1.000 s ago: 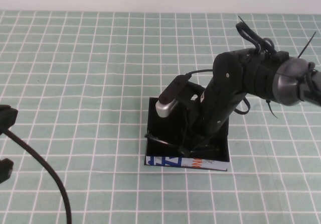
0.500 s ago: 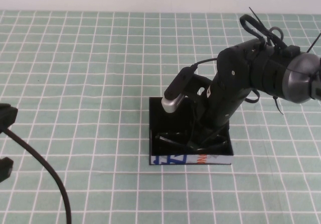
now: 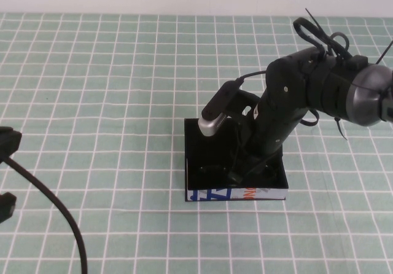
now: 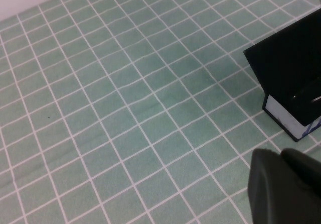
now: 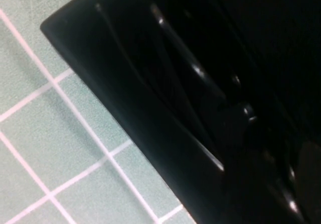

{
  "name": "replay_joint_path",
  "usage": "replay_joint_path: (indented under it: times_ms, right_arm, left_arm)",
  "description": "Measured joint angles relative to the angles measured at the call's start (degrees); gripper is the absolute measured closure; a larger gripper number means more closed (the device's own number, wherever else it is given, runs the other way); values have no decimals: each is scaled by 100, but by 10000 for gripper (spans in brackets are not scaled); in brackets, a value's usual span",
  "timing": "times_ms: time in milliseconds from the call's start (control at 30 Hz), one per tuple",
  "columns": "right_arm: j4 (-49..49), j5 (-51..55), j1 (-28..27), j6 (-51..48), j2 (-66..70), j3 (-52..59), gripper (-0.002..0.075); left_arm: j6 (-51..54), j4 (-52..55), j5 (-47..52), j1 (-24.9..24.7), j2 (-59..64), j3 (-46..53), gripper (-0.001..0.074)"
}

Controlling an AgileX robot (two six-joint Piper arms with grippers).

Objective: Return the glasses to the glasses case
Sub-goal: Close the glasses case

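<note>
The glasses case [image 3: 236, 194] lies open in the middle of the table, black inside, with a white printed front edge. My right gripper [image 3: 236, 174] reaches down into it from the right, its tip lost in the dark interior. The glasses [image 3: 210, 168] lie inside the case across its front part, faintly visible. In the right wrist view, glints mark the thin frame of the glasses [image 5: 195, 71] beside the case wall [image 5: 115, 98]. My left gripper [image 4: 283, 189] is parked at the near left, apart from the case [image 4: 291, 68], with nothing in it.
A green cloth with a white grid [image 3: 110, 90] covers the table. A black cable [image 3: 55, 206] curves from the left arm [image 3: 6, 144] toward the front edge. A white wall runs along the back.
The right arm has shifted right and the case has slid right and squared up with it. The glasses now sit lower and darker inside the case.
</note>
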Motion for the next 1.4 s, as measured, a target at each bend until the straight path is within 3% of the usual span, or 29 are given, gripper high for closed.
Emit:
replay_joint_path:
  times_ms: [133,233,400,567,900,1167,1400]
  right_arm:
    - [12,-11,0,103,-84,0,467]
    - [24,-59,0,104,-205,0,480]
    - [99,-109,0,122,-304,0,653]
    - [-13,-261,0,151,-304,0,726]
    - [-79,-688,-114,597,-306,-625,737]
    - [1657,410,-169,-1245,-243,-769,737]
    - [1986,525,-118,-1386,203,-783,737]
  left_arm:
    - [0,0,0,0,0,0,737]
    - [0,0,0,0,0,0,737]
    - [0,0,0,0,0,0,737]
    - [0,0,0,0,0,0,737]
    - [-217,-242,-375,0,0,0,737]
    - [-240,-263,-419,0,244,0,737]
    - [-255,-263,-316,0,324,0,737]
